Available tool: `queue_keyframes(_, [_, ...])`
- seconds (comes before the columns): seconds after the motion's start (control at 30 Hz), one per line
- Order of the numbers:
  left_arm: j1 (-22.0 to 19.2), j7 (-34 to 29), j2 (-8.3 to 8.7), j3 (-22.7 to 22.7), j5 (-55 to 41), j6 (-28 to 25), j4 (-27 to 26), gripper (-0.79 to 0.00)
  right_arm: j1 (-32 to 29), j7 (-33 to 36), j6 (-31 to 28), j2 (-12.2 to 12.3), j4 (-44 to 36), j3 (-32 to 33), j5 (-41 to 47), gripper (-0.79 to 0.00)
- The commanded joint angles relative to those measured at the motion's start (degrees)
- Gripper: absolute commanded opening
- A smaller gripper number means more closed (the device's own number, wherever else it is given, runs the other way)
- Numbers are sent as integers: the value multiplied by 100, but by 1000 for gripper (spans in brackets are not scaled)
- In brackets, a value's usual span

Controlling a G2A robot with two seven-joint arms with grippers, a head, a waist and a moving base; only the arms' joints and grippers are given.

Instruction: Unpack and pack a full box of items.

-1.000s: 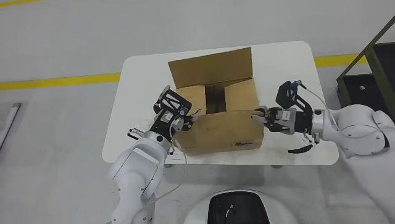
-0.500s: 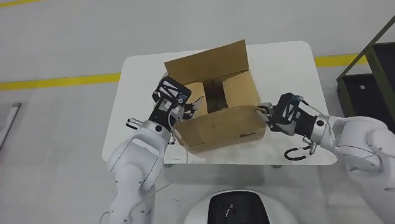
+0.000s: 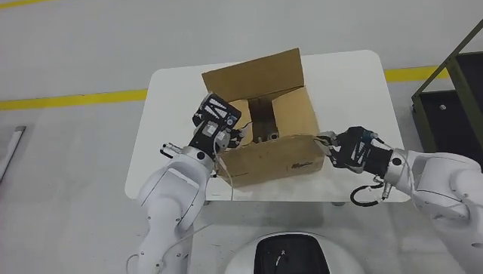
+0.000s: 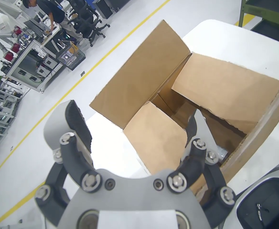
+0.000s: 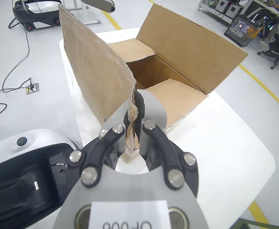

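Little done so far, by judgement: opening stage only. Found cardboard box (image 3: pixel 264 134) mid white table (image 3: pixel 347 85), far flap (image 3: pixel 256 81) upright, side flaps (image 3: pixel 293 112) half-lowered over interior; contents hard to make out. Unpacking and repacking all left. Right gripper (image 5: pixel 133 106) at near right corner, clamped on near flap (image 5: pixel 94 72) edge. Left gripper (image 4: pixel 134 122) poised at near left corner, fingers spread, holding nothing.

You are seeing upside-down characters (image 5: pixel 127 225), half cut off, on the right gripper's (image 5: pixel 134 110) white label (image 5: pixel 129 212). The box (image 3: pixel 260 159) wall is showing dark print (image 3: pixel 301 166), seemingly too small to read.
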Motion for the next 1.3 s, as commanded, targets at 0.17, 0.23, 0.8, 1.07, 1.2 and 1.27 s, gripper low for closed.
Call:
queue_keyframes(0.17, [-165,-616,25,201,-22,-288,120,0,-338,-593,17,26,-88,64,-698,-785])
queue_keyframes(0.23, [-183,-803,37,258,-57,-464,137,0,-375,-650,26,31,-96,69,-742,-785])
queue_keyframes(0.8, [-79,-1177,170,470,-353,-1410,-194,0,-491,-758,241,60,-12,523,847,0])
queue_keyframes(1.07, [102,-1142,244,542,-474,-1700,-397,0,-183,148,602,99,-107,590,1764,-785])
queue_keyframes(1.2, [189,-1120,280,601,-513,-1813,-478,0,75,776,614,104,-103,116,1648,-785])
queue_keyframes(1.27, [222,-1123,297,631,-523,-1856,-505,0,213,1011,649,98,-41,-144,1541,-785])
